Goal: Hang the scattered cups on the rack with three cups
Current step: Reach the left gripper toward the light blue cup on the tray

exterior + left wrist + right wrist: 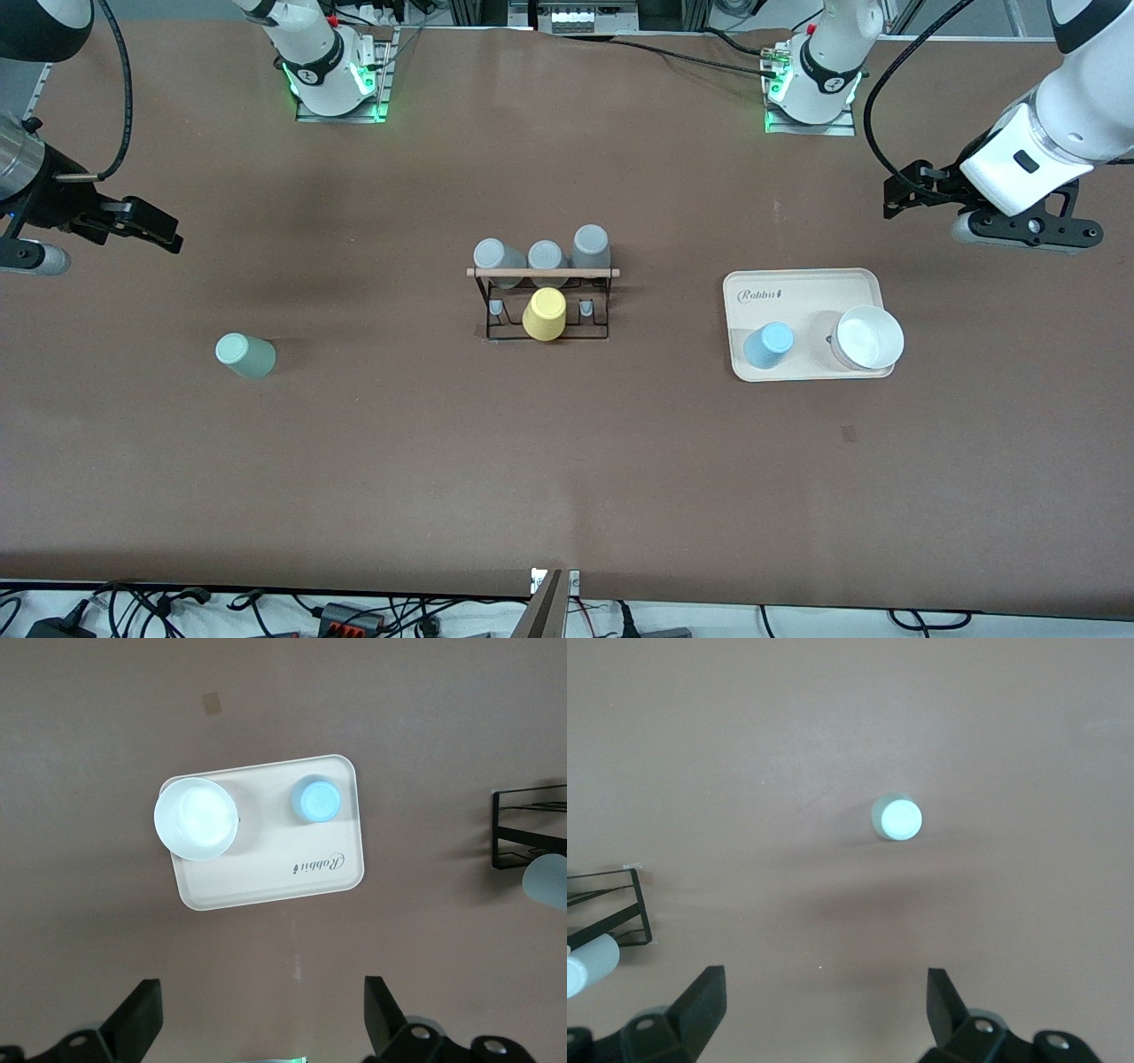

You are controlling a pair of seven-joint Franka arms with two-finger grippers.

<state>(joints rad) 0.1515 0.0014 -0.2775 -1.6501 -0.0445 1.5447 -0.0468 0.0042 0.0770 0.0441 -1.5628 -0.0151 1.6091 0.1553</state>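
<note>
The pale mint-green cup (245, 354) stands alone on the brown table toward the right arm's end; it also shows in the right wrist view (898, 818). The light blue cup (768, 345) (316, 800) stands on the beige tray (802, 285). The black wire rack (543, 332) with a wooden rod stands mid-table and carries a yellow cup (545, 314) and three grey cups (547, 256). My right gripper (164, 229) (826, 988) is open and empty over bare table. My left gripper (889, 198) (261, 1001) is open and empty over bare table beside the tray.
A white bowl (869, 337) (196, 818) sits on the beige tray (266, 890) beside the blue cup. Part of the rack shows at the edge of the left wrist view (530, 828) and of the right wrist view (607, 904).
</note>
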